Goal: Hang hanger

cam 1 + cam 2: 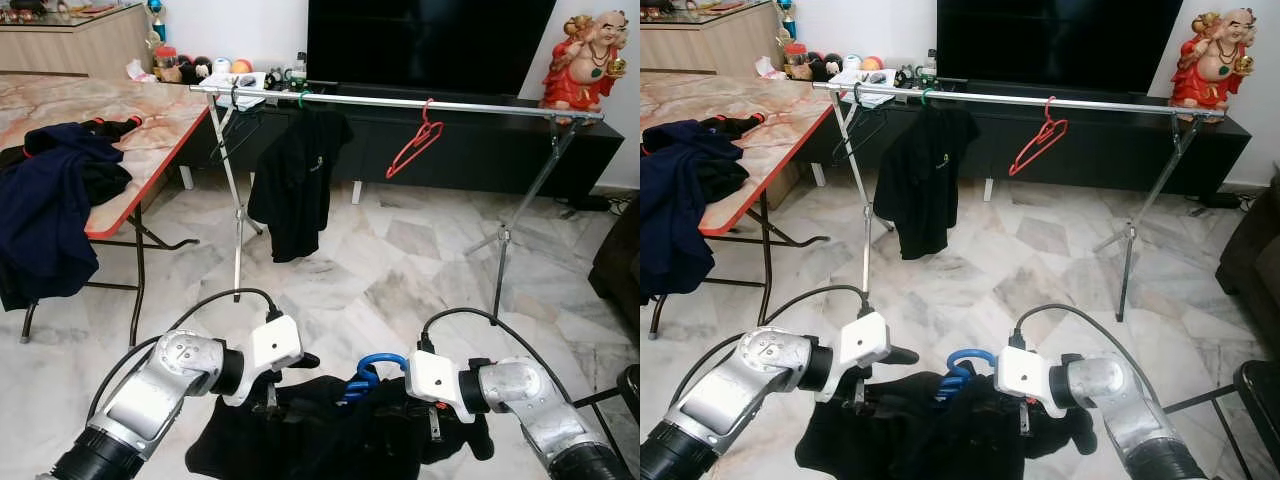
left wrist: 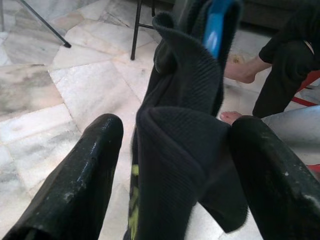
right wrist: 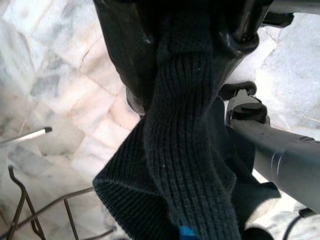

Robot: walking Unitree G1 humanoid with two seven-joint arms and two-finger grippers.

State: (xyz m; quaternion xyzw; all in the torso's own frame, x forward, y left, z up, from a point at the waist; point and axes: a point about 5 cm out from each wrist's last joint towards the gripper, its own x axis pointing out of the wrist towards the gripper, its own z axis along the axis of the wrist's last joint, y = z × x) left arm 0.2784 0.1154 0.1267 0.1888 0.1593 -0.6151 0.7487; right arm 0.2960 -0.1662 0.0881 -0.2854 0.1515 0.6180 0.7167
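Observation:
A black knit garment (image 1: 320, 432) on a blue hanger (image 1: 368, 377) hangs low in front of me, between both arms. My left gripper (image 1: 268, 398) is open around the garment's left side; in the left wrist view its fingers (image 2: 100, 165) flank a thick fold below the blue hanger (image 2: 215, 25). My right gripper (image 1: 432, 424) is shut on the garment's right side, and the right wrist view shows the knit cloth (image 3: 190, 150) pinched between its fingers. The silver rack rail (image 1: 400, 102) stands across the room ahead.
On the rail hang a black shirt (image 1: 295, 180), an empty red hanger (image 1: 415, 145) and a black wire hanger (image 1: 235, 125). A marble-top table (image 1: 150, 115) with dark clothes (image 1: 50, 200) stands at my left. A person's bare foot (image 2: 240, 70) rests on the floor nearby.

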